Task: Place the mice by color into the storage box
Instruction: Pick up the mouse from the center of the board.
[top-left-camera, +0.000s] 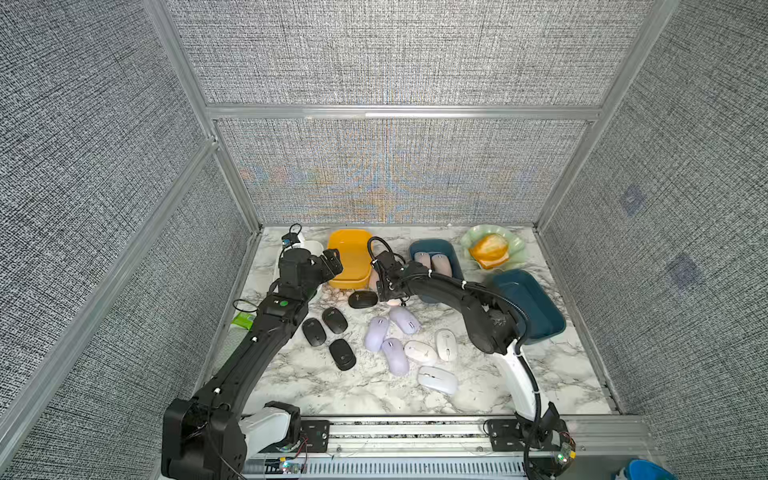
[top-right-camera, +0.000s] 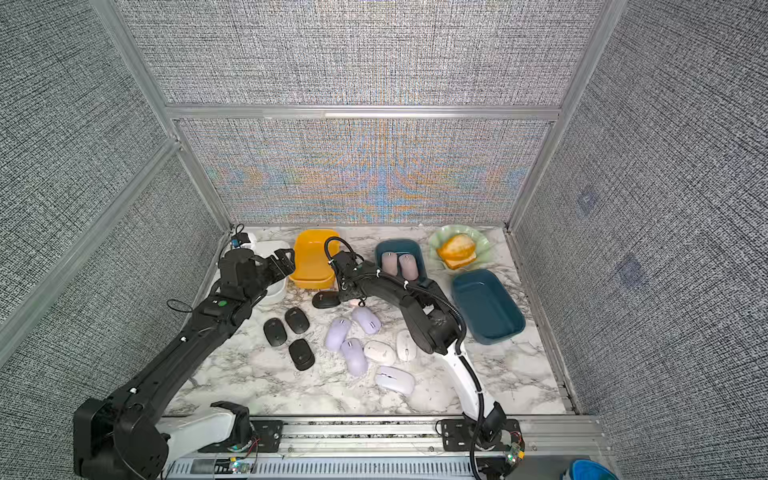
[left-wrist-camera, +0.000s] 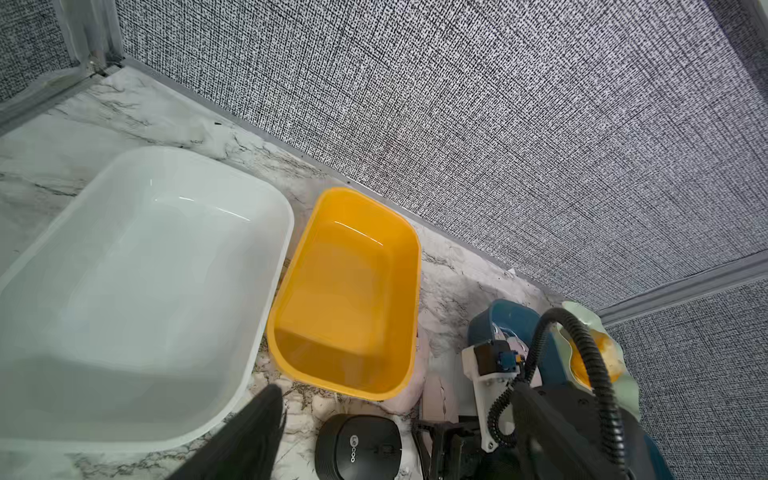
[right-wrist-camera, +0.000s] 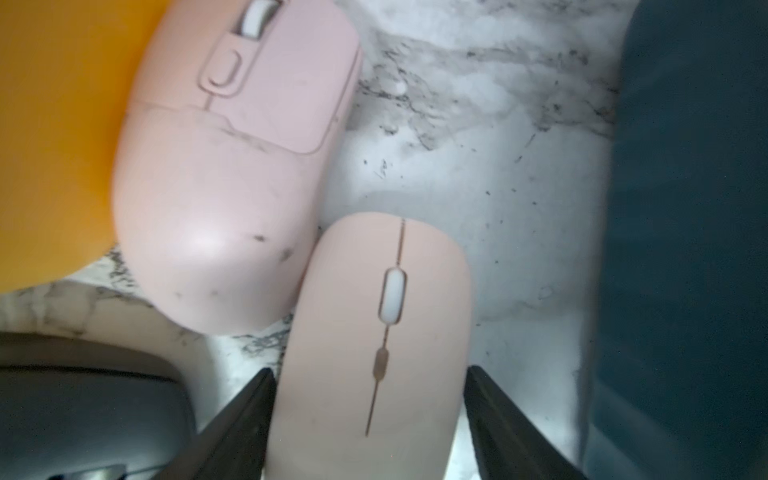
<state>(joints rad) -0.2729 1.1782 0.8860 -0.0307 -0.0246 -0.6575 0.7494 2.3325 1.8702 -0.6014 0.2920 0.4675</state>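
My right gripper (right-wrist-camera: 370, 382) is open and low over the table. Its fingers straddle a pale pink mouse (right-wrist-camera: 374, 332) that lies on the marble, with a sliver of table showing beside one finger. A second pink mouse (right-wrist-camera: 232, 166) leans against the yellow box (top-left-camera: 351, 257). Two more pink mice (top-left-camera: 432, 262) lie in the small teal box (top-left-camera: 434, 244). Several black mice (top-left-camera: 334, 320), three lilac (top-left-camera: 395, 355) and three white (top-left-camera: 437, 379) are scattered mid-table. My left gripper (top-left-camera: 332, 262) hangs open and empty between the white box (left-wrist-camera: 145, 270) and the yellow one.
A larger teal box (top-left-camera: 532, 303) stands at the right. A green shell dish (top-left-camera: 471, 237) in the back right corner holds an orange bread roll (top-left-camera: 489, 247). A small green item (top-left-camera: 243, 320) lies by the left wall. One black mouse (left-wrist-camera: 357, 449) lies just before the yellow box.
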